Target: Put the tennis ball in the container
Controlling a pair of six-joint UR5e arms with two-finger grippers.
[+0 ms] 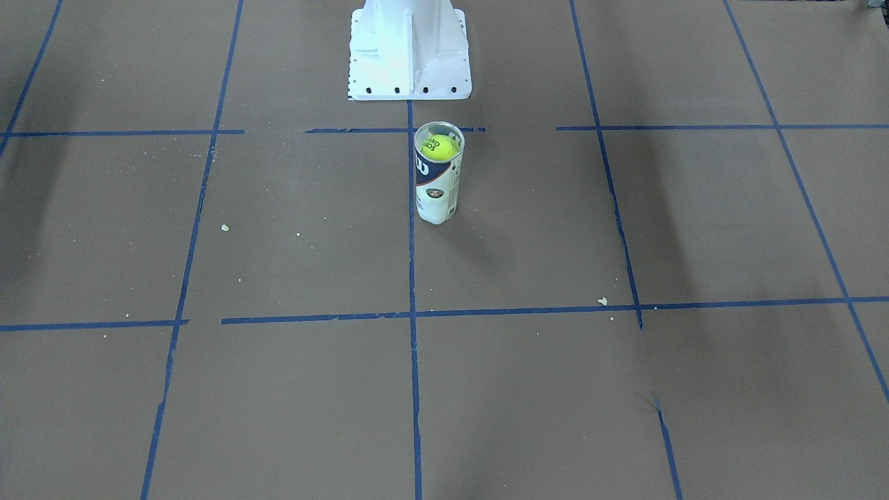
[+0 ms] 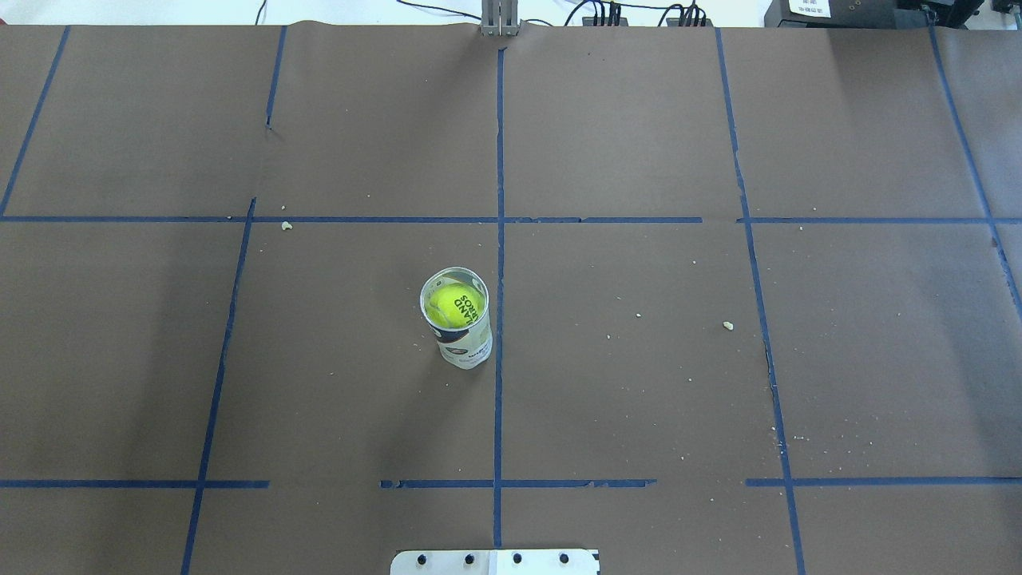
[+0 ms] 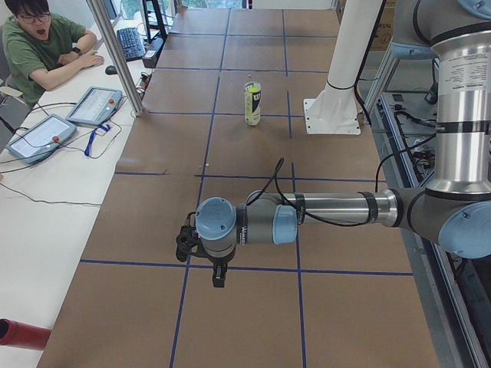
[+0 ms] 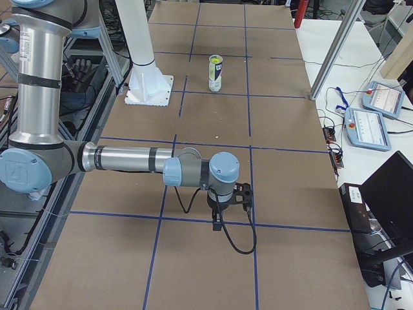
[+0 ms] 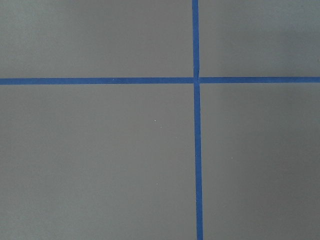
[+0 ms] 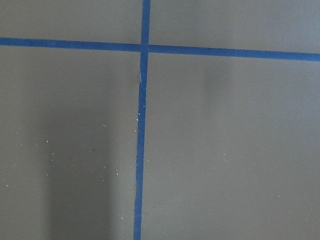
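Observation:
The container (image 1: 437, 191) is a clear can with a navy and white "W" label. It stands upright near the table's middle, in front of the robot base, and is also seen as a small can (image 2: 467, 349) (image 3: 252, 103) (image 4: 215, 73). The yellow-green tennis ball (image 1: 439, 148) (image 2: 457, 305) with dark lettering sits inside it, just below the open rim. My left gripper (image 3: 186, 243) hangs over bare table far from the can, and my right gripper (image 4: 240, 195) does the same at the other end. I cannot tell whether either is open or shut. The wrist views show only brown paper and blue tape.
The white robot base (image 1: 410, 48) (image 2: 495, 561) stands just behind the can. Blue tape lines grid the brown paper. An operator (image 3: 38, 46) sits at a side bench with tablets (image 3: 93, 105). Teach pendants (image 4: 368, 126) lie on that bench.

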